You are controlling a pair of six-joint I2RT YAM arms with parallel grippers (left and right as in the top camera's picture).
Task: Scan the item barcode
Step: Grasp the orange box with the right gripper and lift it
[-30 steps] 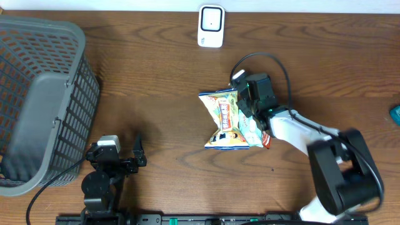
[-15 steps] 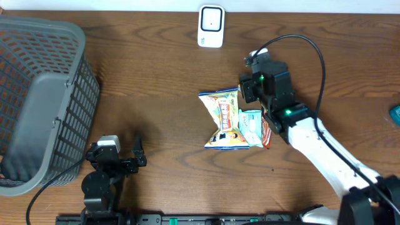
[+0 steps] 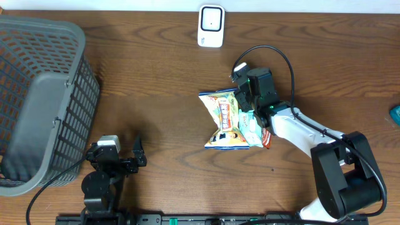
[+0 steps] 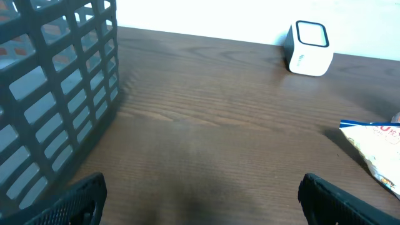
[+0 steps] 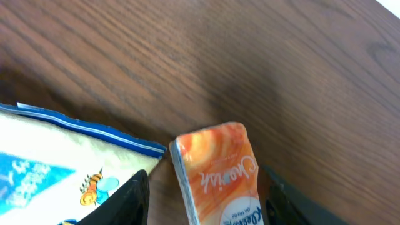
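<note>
Right wrist view: right gripper (image 5: 205, 190) straddles the packet (image 5: 215, 172), jaws parted. Likely light, crinkly, slippery; pinch its flat faces. Left gripper (image 4: 201, 187), seven o'clock, gapes empty.

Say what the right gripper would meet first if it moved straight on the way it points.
Most likely the orange packet, which lies between the right gripper's open jaws; the snack bag sits beside that line.
</note>
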